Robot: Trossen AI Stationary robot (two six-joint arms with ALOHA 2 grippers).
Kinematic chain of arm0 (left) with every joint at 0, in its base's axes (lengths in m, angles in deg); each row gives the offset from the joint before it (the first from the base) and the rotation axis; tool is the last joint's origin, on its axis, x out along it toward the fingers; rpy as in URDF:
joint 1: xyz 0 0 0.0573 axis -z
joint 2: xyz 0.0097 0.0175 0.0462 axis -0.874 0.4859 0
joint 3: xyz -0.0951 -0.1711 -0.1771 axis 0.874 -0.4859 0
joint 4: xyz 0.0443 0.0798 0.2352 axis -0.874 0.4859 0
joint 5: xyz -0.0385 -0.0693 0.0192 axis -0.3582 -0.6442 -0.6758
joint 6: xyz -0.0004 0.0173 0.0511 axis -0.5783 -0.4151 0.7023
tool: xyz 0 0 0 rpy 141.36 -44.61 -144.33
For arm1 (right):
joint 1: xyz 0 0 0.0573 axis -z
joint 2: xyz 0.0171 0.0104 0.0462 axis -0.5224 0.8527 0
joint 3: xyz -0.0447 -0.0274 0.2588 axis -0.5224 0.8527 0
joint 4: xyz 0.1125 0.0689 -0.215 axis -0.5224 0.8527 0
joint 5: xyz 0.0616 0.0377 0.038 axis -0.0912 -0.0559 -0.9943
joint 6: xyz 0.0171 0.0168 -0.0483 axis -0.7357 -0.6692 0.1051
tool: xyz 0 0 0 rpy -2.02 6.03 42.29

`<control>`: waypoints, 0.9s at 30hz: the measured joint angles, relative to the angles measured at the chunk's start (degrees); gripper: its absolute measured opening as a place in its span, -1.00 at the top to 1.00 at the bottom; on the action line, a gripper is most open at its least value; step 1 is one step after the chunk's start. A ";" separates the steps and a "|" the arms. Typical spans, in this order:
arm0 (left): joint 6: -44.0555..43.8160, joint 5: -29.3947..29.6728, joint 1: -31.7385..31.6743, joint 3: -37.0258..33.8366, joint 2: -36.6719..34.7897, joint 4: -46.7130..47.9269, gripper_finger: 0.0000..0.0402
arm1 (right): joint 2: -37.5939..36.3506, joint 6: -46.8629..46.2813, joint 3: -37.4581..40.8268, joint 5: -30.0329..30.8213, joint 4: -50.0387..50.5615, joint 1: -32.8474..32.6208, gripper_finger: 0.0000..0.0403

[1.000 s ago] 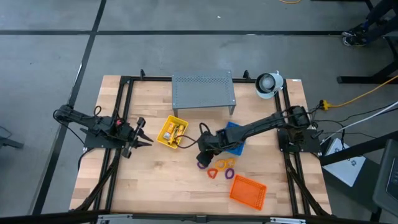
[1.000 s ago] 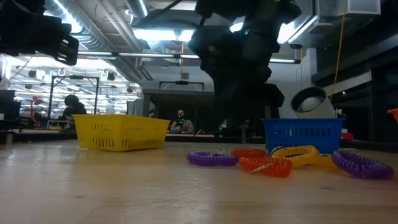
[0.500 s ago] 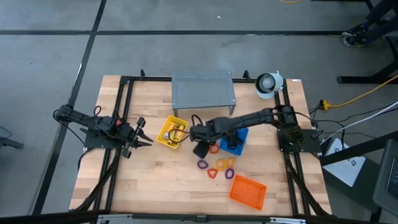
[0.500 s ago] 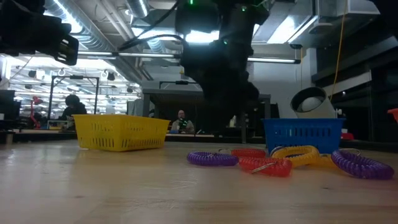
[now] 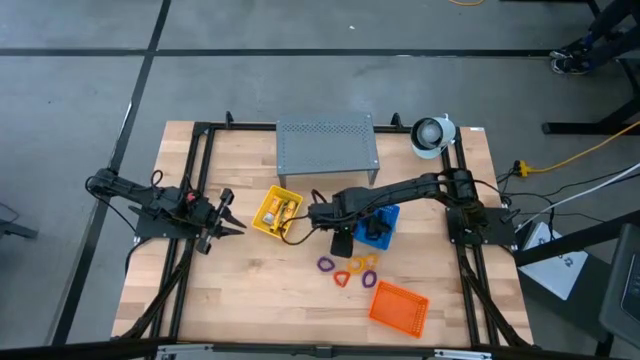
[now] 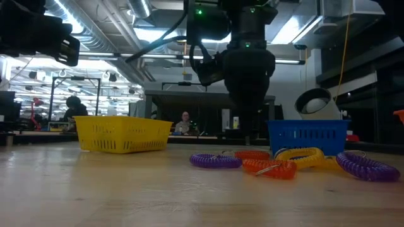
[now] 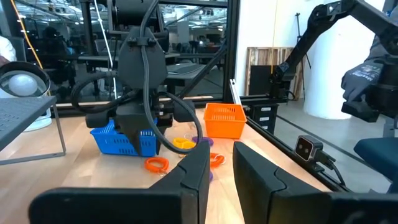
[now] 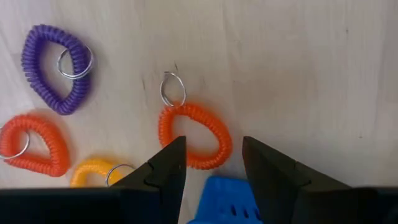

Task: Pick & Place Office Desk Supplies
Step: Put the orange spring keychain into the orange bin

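Observation:
Coiled loops lie flat on the wooden table: an orange loop (image 8: 193,134) right under my right gripper (image 8: 212,163), a purple loop (image 8: 53,68), another orange loop (image 8: 31,144) and a yellow loop (image 8: 93,174). The high view shows the purple loop (image 5: 325,264) and yellow loop (image 5: 358,263) nearer the table's near edge. My right gripper (image 5: 340,240) hangs open above the table, pointing down, beside the blue tray (image 5: 378,226). Yellow-and-white packets (image 5: 280,210) lie in the yellow tray (image 5: 272,224). My left gripper (image 5: 230,214) waits nearly closed at the table's left.
The grey perforated stand (image 5: 327,148) sits at the far side, with a white round object (image 5: 432,135) at the far right corner. The orange tray (image 5: 398,305) lies near the near edge. A black frame runs along the table's sides. People show in the room behind.
My right gripper has swung from over the purple loop toward the table's far edge and the yellow tray, then back toward the right. It now hangs beside the blue tray. The loops have stayed where they were.

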 joint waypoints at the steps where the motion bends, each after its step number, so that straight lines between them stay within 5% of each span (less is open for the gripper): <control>1: -0.01 -0.01 0.00 0.00 0.00 0.00 0.68 | 0.00 0.08 0.00 0.00 -0.02 0.16 0.21; 22: 0.02 -0.04 0.00 -0.02 0.00 -0.02 0.66 | 5.46 -1.66 0.00 -3.52 1.11 1.96 0.21; 27: 0.00 -0.03 0.00 -0.02 0.00 -0.02 0.68 | 5.55 -5.41 0.00 -2.58 1.11 2.54 0.44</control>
